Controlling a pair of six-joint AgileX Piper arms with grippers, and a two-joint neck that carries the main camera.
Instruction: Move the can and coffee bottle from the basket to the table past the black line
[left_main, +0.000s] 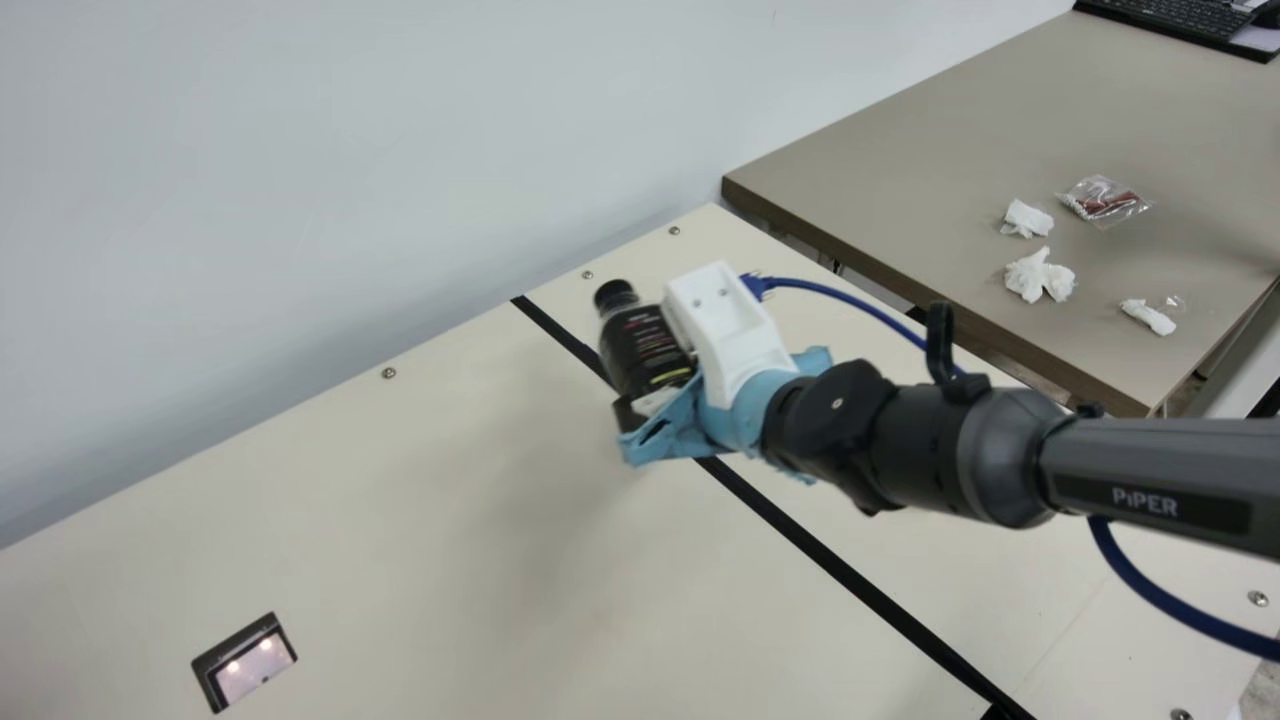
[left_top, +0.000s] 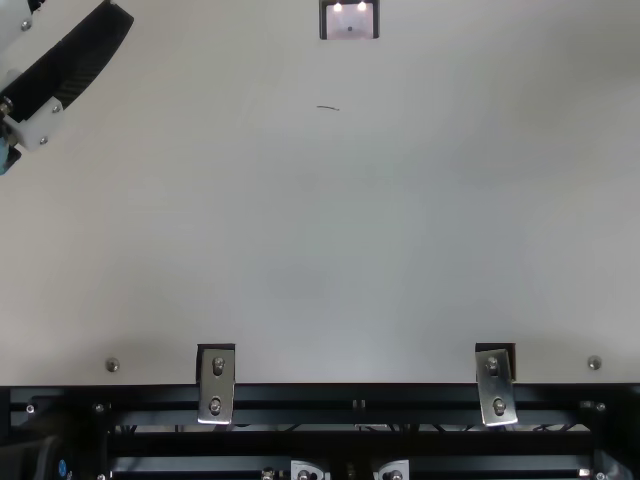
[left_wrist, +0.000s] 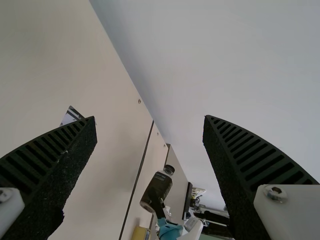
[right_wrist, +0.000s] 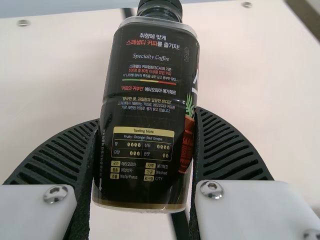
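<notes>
Cream tabletop (left_main: 480, 560), crossed in the main view by a black line (left_main: 850, 578) from ten toward five o'clock; set with a dark-framed panel (left_main: 255, 668) at eight, and screws (left_main: 388, 372) near the edges.

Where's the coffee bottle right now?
In the main view, the coffee bottle is near the centre, gripped by the right claw, seen against the black line.

A pale wall (left_main: 300, 160) borders a taupe table (left_main: 930, 190).

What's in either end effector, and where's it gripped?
Right end effector: coffee bottle, pinched by its sides at the lower body. Left end effector: nothing.
</notes>
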